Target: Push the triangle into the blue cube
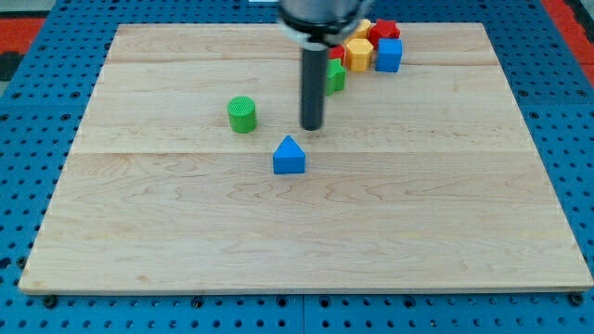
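Observation:
A blue triangle block [289, 156] lies near the middle of the wooden board [306, 241]. A blue cube [389, 55] sits near the view's top, right of centre, in a cluster of blocks. My tip [312, 127] rests on the board just above and slightly right of the blue triangle, a short gap apart from it. The rod rises straight up from the tip to the view's top.
A green cylinder [242, 114] stands left of my tip. Beside the blue cube are a yellow block [358, 53], a red block [385, 31], a green block [335, 76] partly hidden by the rod, and another yellow block [365, 29] behind.

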Robot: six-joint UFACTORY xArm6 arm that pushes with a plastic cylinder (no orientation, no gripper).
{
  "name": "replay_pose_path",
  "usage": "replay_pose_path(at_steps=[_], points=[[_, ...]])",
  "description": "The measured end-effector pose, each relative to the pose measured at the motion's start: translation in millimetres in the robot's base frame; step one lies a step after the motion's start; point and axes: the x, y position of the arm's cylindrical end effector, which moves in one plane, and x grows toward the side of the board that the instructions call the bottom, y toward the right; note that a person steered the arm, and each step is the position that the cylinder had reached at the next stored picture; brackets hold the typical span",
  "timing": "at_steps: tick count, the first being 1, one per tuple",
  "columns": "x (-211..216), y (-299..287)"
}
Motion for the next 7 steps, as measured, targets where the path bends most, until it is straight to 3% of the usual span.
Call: replay_pose_path(at_steps=[2,3,4,6,7], points=[[67,-67],[75,19],[56,77],[-6,133],[8,146]])
